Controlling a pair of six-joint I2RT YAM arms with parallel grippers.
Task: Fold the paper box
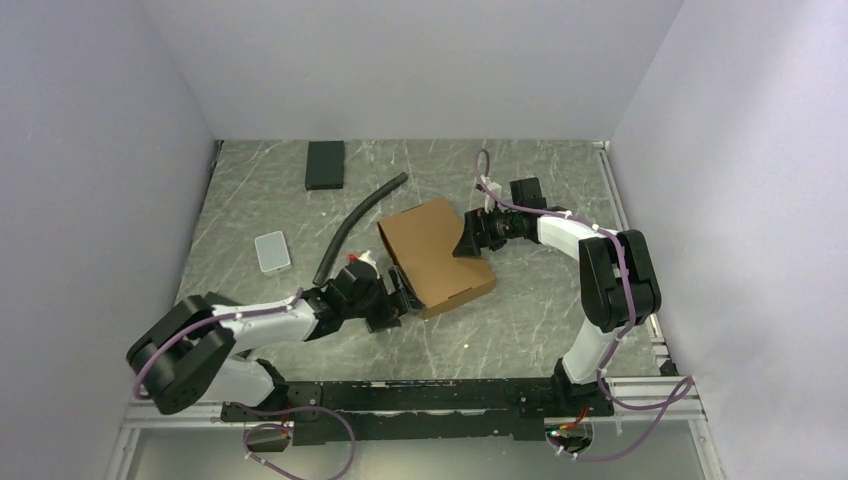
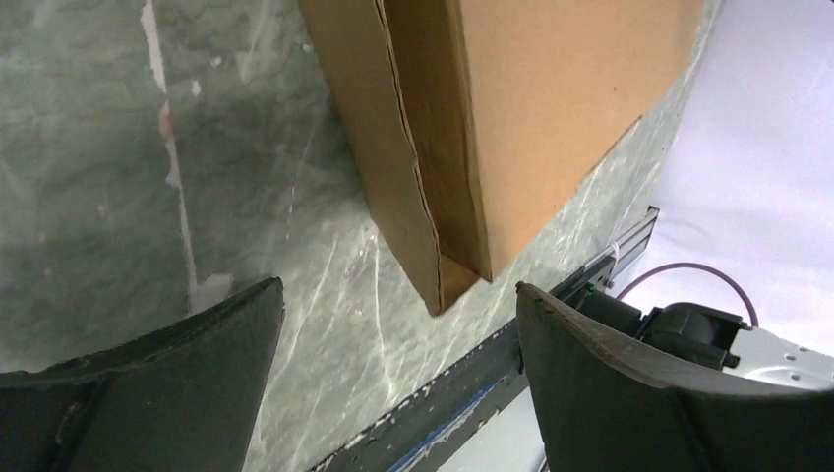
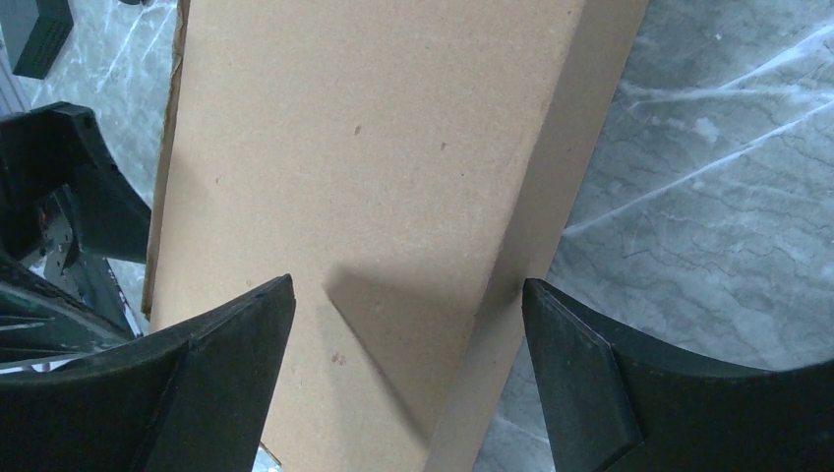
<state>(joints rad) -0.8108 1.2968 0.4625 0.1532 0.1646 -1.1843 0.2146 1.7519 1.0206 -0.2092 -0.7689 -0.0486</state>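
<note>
Top external cam: the paper box (image 1: 436, 256) is lying skewed on the table (image 1: 520, 320), formed into a shallow rectangle. My left gripper (image 1: 397, 302) is sitting at the box's near-left corner, and my right gripper (image 1: 468, 240) is at its far-right edge.

Left wrist cam: I'm holding the left gripper (image 2: 399, 287) wide and gripping nothing. The box (image 2: 561, 108) corner is sitting just ahead of the tips, approx. centred on the gap, touching neither finger.

Right wrist cam: I'm holding the right gripper (image 3: 408, 285) wide too. The box's (image 3: 374, 128) flat top panel is filling the gap btwn the fingers. Can't tell if the tips are touching it.

Count: 1 box, 2 grippers. Beyond the box's far-left side are 1 black block (image 1: 325, 164), 1 black hose (image 1: 358, 225) and 1 small pale case (image 1: 272, 251).

Materials: the box is plain matte brown cardboard with sharp creases and a ragged cut edge along the side seam. My fingers are matte black and curved. The table is looking grey-green and veined w/ white scratches. The hose is ribbed and bent; the block is flat and rectangular.
</note>
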